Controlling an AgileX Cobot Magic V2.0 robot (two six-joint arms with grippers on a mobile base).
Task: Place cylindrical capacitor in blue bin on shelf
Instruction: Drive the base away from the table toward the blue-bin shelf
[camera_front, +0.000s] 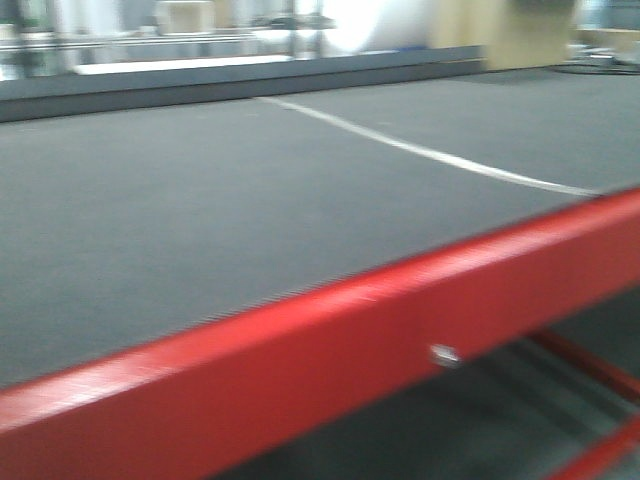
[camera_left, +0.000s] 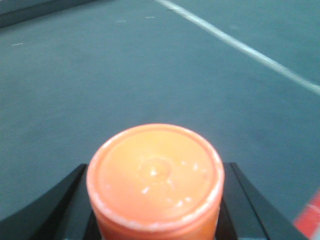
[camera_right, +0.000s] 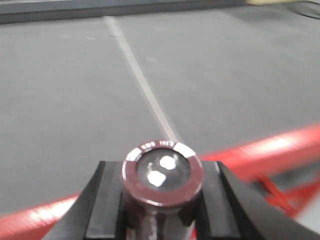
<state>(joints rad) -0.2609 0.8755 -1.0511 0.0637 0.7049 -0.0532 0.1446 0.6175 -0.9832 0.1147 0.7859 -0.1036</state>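
Left jaws clamp orange cylinder, right jaws the cylindrical capacitor.

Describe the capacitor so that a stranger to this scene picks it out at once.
Near the red metal edge of the wide grey matted surface, look at the right end effector. Between its black fingers stands the dark maroon cylindrical capacitor. Its two shiny metal terminals on top set it apart from the plain orange cylinder in the left end effector.
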